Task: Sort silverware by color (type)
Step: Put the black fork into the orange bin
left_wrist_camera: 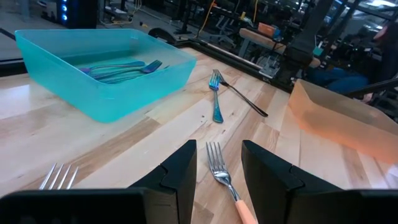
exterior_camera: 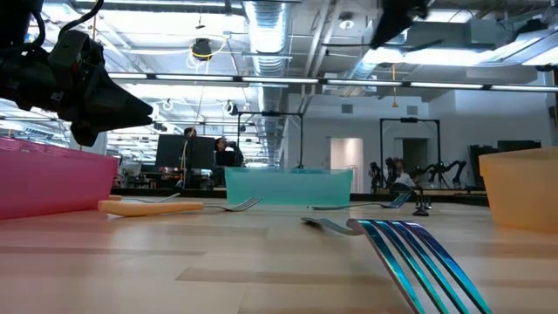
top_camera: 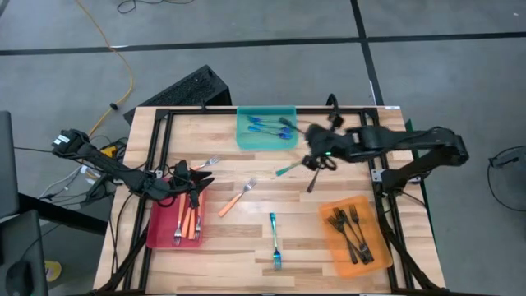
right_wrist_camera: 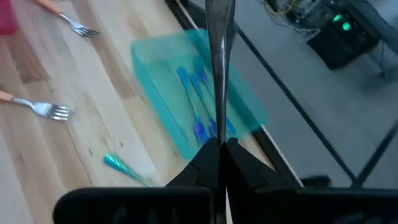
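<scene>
Blue fork (exterior_camera: 410, 253) foremost on table; right gripper (right_wrist_camera: 219, 146) clamped on 1 dark fork (right_wrist_camera: 219, 56) above teal tray (top_camera: 265, 129); left gripper (left_wrist_camera: 216, 168) fingers apart over orange-handled fork (left_wrist_camera: 225, 180)

A pale butcher-block wooden worktop (top_camera: 246, 215) stands on a grey concrete floor (top_camera: 246, 33) crossed by dark seams. A yellow cable (top_camera: 125, 66) trails beyond its far left corner. Overhead, silver ducts (exterior_camera: 270, 22) and strip lights hang.
</scene>
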Controlling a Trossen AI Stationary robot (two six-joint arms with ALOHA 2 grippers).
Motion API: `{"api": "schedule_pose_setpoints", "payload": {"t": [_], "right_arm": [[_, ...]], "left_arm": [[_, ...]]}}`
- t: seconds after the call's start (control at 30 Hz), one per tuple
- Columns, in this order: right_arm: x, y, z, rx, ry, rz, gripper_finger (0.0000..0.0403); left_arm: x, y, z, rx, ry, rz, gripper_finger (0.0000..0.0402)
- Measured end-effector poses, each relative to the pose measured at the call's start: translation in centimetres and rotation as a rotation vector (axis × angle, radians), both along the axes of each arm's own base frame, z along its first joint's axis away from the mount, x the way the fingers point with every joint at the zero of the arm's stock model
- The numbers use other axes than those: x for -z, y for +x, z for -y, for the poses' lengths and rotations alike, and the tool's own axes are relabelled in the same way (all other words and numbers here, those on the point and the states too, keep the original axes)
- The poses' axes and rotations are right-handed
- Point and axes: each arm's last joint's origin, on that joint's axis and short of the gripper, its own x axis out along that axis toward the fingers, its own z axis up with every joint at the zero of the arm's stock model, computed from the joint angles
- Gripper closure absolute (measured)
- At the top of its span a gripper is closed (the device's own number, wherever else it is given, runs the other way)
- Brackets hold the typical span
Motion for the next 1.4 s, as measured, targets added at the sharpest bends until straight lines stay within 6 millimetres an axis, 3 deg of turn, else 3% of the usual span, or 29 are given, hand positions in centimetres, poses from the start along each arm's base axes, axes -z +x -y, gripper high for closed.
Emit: {"api": "schedule_pose_setpoints", "payload": {"t": [0.27, 0.47, 0.83, 1.4], "right_arm": [[-1.1, -6.3, 0.1, 0.167, 0.100, -0.028, 0.0369], [0.9, -8.8, -0.9, 0.230, 0.171, -0.004, 0.0368], [7.0, -11.0, -3.9, 0.281, 0.295, 0.002, 0.0368], [11.0, -14.0, -10.1, 0.305, 0.542, 0.166, 0.0367]], "left_arm": [[0.0, 0.0, 0.0, 0.000, 0.000, 0.000, 0.0290], [0.0, 0.0, 0.0, 0.000, -0.001, 0.000, 0.0290], [0.0, 0.0, 0.0, 0.000, -0.002, 0.001, 0.0290], [0.0, 0.0, 0.0, -0.001, -0.006, 0.003, 0.0290]]}}
